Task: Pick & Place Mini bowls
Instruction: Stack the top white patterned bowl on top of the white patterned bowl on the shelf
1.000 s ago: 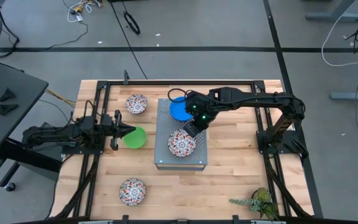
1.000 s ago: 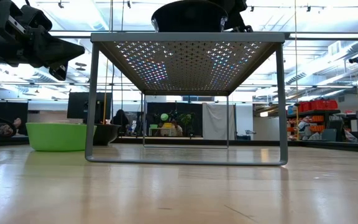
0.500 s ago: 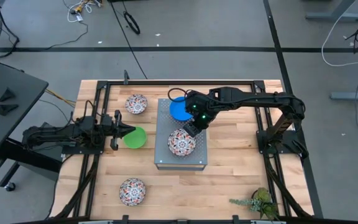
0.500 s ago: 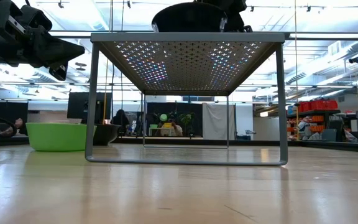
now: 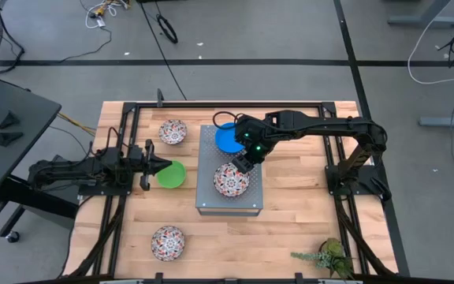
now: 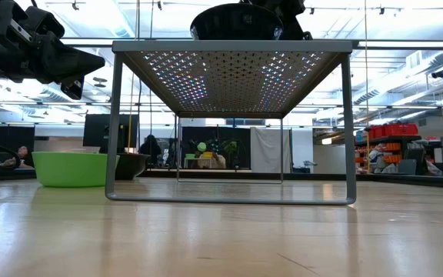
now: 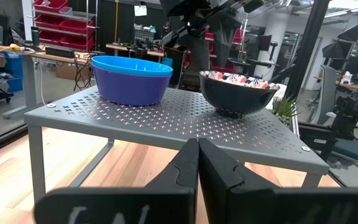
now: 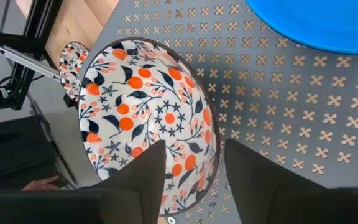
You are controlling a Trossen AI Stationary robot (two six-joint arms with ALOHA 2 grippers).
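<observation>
1. The perforated grey metal box (image 5: 228,170) carries a round floral bowl (image 5: 230,181), straddled at its rim by the spread-fingered right gripper (image 8: 188,163).
2. Beyond it sits a smooth bright blue bowl (image 5: 228,139).
3. Beside the box, the left gripper (image 7: 197,163) is seen pinched closed, near the green bowl (image 5: 170,174).
</observation>
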